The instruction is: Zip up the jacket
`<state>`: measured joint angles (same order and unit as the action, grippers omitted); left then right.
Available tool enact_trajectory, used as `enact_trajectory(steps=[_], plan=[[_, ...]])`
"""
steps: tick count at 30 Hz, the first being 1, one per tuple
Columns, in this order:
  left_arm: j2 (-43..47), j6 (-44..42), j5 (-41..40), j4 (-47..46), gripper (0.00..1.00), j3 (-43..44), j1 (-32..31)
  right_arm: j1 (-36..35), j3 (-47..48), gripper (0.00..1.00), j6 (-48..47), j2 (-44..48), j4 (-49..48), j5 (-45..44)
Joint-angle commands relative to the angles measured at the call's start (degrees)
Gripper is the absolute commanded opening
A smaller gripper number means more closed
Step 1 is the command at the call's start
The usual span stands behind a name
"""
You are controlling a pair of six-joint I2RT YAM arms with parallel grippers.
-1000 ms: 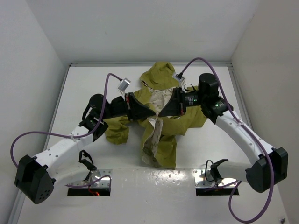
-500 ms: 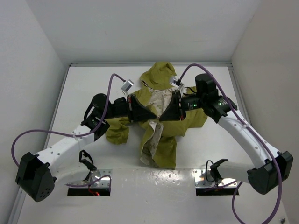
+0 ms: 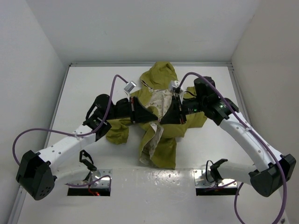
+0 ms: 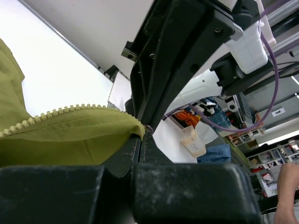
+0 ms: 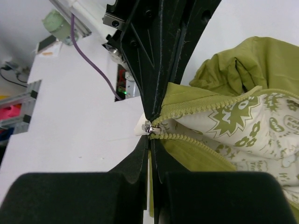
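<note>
The olive-green jacket (image 3: 163,78) lies crumpled mid-table, its front open on cream lining (image 3: 161,100) printed with green doodles. My left gripper (image 3: 153,116) and right gripper (image 3: 163,117) meet tip to tip over the open front. In the left wrist view, the left gripper (image 4: 141,135) is shut on the end of one toothed zipper edge (image 4: 56,112). From the right wrist, the right gripper (image 5: 150,137) is shut on the silver zipper slider (image 5: 153,128). There the two tooth rows (image 5: 210,108) spread apart to the right.
White walls enclose the table on three sides. A jacket sleeve (image 3: 117,133) lies bunched under the left arm, and the lower hem (image 3: 163,156) reaches toward the near edge. Purple cables (image 3: 112,91) loop above both wrists. Two base plates (image 3: 212,179) sit at the front.
Both wrists have crept inward toward each other, and the spot where the tips meet has shifted slightly toward the near edge. Both grips stay shut.
</note>
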<state>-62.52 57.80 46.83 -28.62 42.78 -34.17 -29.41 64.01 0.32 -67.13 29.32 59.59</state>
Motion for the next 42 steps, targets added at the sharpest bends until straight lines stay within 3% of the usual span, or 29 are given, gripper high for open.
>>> enact_trajectory(steps=[1,4,5,6,9,11,14,16,27,32,42], plan=[[-0.40,2.23,-11.32,-8.20,0.00,1.60,0.86,-2.50,0.15,0.00,-4.36,1.21,9.17,3.25],[-0.41,2.23,-11.32,-8.20,0.00,1.60,1.39,-2.67,0.24,0.16,-5.32,1.48,9.78,2.20],[-0.41,1.10,-10.36,-8.20,0.00,1.60,2.00,-2.58,0.07,0.27,-4.37,2.00,9.88,1.59],[-0.41,-1.18,-9.66,-7.68,0.00,1.60,2.01,-2.41,-0.28,0.46,-4.01,2.18,9.97,-1.38],[1.25,-9.07,-7.81,-0.23,0.00,3.18,2.01,1.01,-2.21,0.53,1.76,2.97,6.65,-1.41],[2.13,-13.48,-6.76,6.87,0.00,4.76,2.01,5.12,-4.50,0.53,9.03,4.28,1.92,0.77],[2.14,-20.43,-5.44,16.98,0.00,5.99,2.01,7.08,-10.03,0.53,15.74,7.88,-8.36,-3.23],[1.09,-22.20,-3.33,19.21,0.00,5.99,2.01,6.74,-12.14,0.52,15.42,10.88,-11.02,-5.62],[-2.17,-26.51,16.26,17.99,0.00,6.70,0.95,3.84,-1.08,0.48,12.08,-0.62,-8.67,11.42],[-2.78,-26.51,19.52,17.99,0.00,7.22,0.42,0.85,-1.34,0.48,15.50,-3.35,-12.70,16.78],[-2.78,-24.14,20.67,16.14,0.00,8.98,0.42,-0.03,-4.51,0.46,13.57,-4.76,-12.53,16.96]])
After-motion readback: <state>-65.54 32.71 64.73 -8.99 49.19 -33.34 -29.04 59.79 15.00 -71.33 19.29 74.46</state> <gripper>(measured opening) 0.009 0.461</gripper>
